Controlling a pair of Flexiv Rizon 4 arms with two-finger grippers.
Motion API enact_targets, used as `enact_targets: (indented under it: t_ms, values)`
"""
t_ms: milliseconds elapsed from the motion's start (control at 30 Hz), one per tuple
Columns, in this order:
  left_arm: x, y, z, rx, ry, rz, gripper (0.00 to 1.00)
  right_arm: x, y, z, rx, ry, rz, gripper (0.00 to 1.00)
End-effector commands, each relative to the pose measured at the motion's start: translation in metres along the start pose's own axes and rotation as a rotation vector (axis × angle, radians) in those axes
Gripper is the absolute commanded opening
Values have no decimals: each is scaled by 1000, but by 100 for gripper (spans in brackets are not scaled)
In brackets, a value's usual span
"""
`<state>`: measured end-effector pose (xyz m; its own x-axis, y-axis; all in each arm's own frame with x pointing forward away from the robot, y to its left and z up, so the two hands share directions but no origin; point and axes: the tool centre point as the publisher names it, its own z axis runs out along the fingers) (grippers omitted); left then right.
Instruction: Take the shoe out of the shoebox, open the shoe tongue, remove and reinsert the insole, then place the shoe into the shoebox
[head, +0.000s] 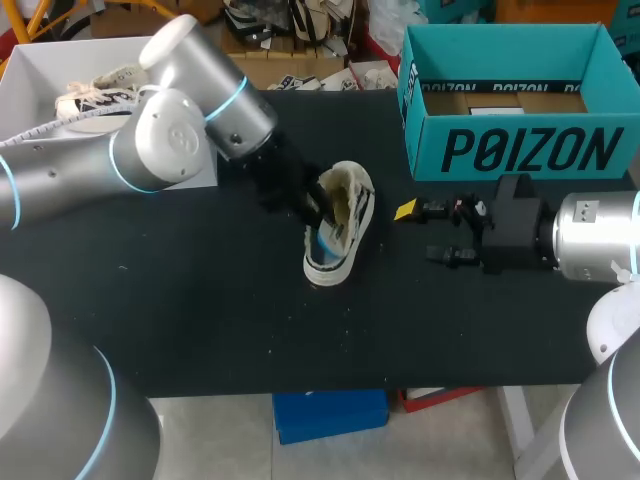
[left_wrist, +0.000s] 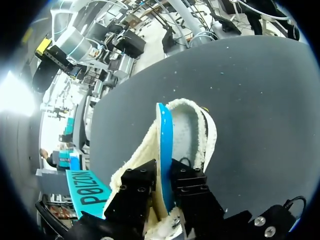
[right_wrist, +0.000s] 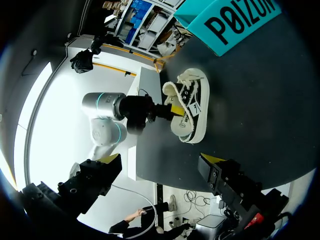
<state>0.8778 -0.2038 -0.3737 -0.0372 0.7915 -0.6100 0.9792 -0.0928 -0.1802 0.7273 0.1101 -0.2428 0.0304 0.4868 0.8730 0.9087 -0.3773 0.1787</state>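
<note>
Item: shoe (head: 340, 225), out of shoebox (head: 530, 150), on surface (head: 200, 300). L gripper (left_wrist: 165, 182): fingers clamped on blue insole (left_wrist: 164, 135), half out of shoe. R gripper (head: 420, 233): beside shoe, fingers apart. Pending, prob.: insole reseat, reboxing.

The left gripper (head: 318, 205), clamped on the insole (left_wrist: 164, 145), blocks the shoe (head: 340, 235) opening. Bare table (head: 390, 280) separates the shoe from the spread right gripper (head: 425, 232). The shoebox (head: 520, 150) stands open-topped just beyond.
</note>
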Motion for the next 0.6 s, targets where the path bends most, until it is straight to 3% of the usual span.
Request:
enact_targets:
  t_ms: [33,400,533,600]
  values:
    - [-5,-6,-6,8,-8,14,90,0,0,0,1,-1,1,100]
    - [-23,-47,-30,66,-26,64,83,0,0,0,1,-1,1,100]
    - [-23,-55,-32,73,-30,70,56,0,0,0,1,-1,1,100]
    - [-23,-58,-34,81,-20,70,52,0,0,0,1,-1,1,100]
